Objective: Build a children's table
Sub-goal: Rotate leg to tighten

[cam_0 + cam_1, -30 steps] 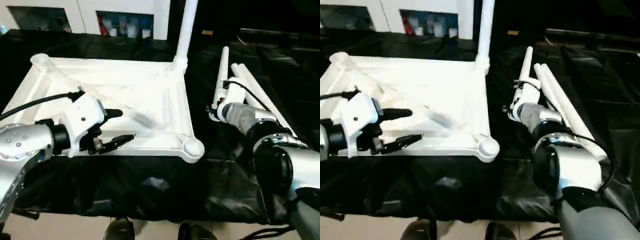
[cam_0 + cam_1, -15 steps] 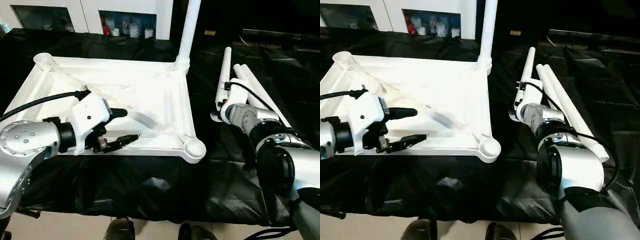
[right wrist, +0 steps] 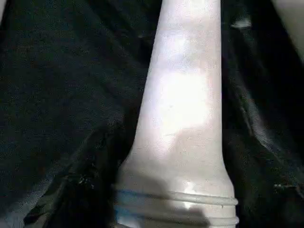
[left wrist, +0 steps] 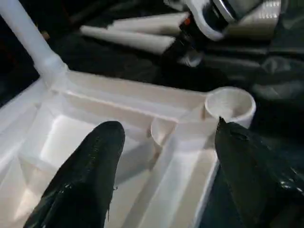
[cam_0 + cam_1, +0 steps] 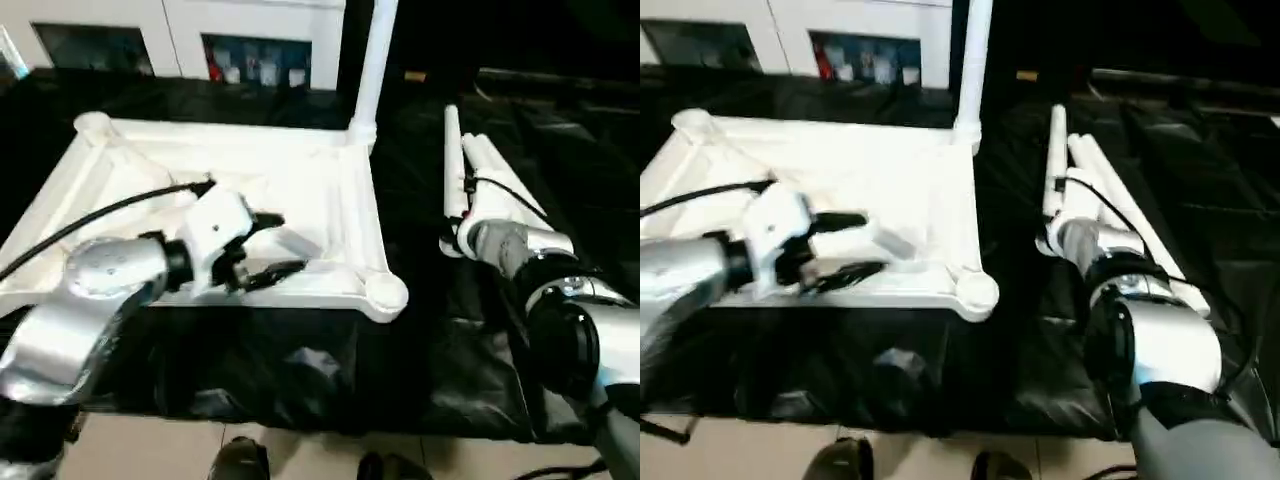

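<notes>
The white table top (image 5: 310, 190) lies upside down on black cloth, ribs and corner sockets facing up. One white leg (image 5: 375, 60) stands upright in its far right socket. My left gripper (image 5: 285, 245) hovers open over the near edge with nothing between its black fingers (image 4: 85, 180); the near right socket (image 4: 230, 102) lies just beyond them. To the right of the top, three loose legs (image 5: 460, 160) lie side by side. My right gripper (image 5: 462, 218) sits at the near end of the leftmost one, and the right wrist view shows this leg (image 3: 185, 95) very close.
A white cabinet with glass doors (image 5: 250, 40) stands behind the bench. The black cloth (image 5: 300, 370) hangs over the bench's front edge, with pale floor and the robot's feet (image 5: 240, 460) below. A black cable (image 5: 90, 215) runs along my left forearm.
My left gripper has moved right along the top's near edge, closer to the near right socket, still open. The right arm has hardly moved. The camera has shifted a little.
</notes>
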